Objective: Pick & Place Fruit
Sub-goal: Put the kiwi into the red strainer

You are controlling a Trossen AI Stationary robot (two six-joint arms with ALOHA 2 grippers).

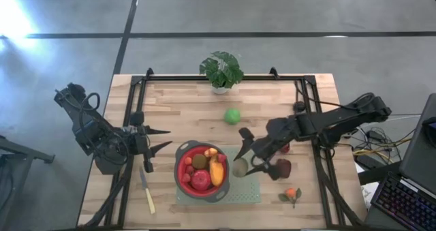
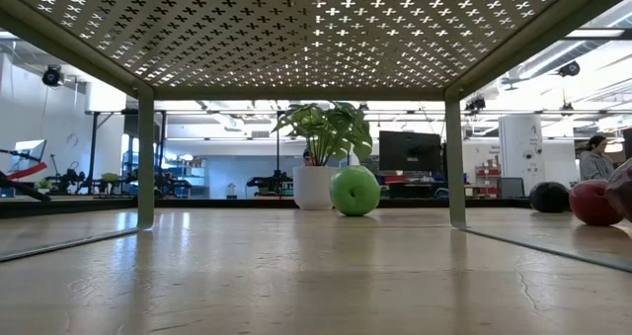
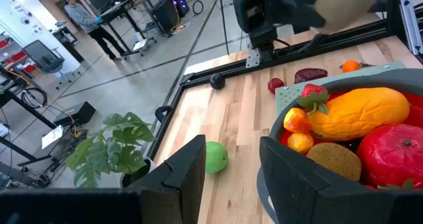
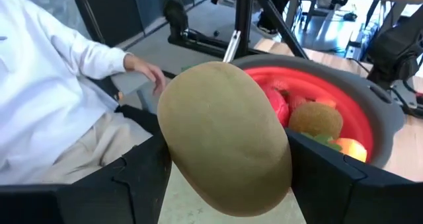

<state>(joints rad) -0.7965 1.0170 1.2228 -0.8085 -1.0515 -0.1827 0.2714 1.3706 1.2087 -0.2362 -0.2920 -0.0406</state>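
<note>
A grey bowl [image 1: 182,185] with a red inside stands on a pale green mat [image 1: 253,190] and holds several fruit: a red apple, an orange elongated piece and a kiwi. My right gripper [image 1: 244,161] hangs just right of the bowl's rim, shut on a tan-brown kiwi [image 4: 225,138]. At the bowl's left, my left gripper [image 1: 161,139] is open with nothing between its fingers. A green ball [image 1: 233,115] rests on the table farther back. A dark-red lump [image 1: 283,168], a small red piece [image 1: 285,148] and a small orange piece [image 1: 291,193] lie to the right. My right gripper pinches the kiwi by its two opposite sides [image 4: 173,151] between the two fingers [image 4: 139,178]. The fingers come from the table's right side, slanting a little downward. The kiwi is lifted clear, over the mat beside the bowl's right rim [image 1: 228,170].
A potted plant [image 1: 221,69] stands at the table's far edge. A pale-handled knife [image 1: 148,191] lies left of the bowl. A dark frame [image 1: 306,95] runs round the tabletop. A person in a white sleeve [image 4: 59,72] sits beyond the table's near side.
</note>
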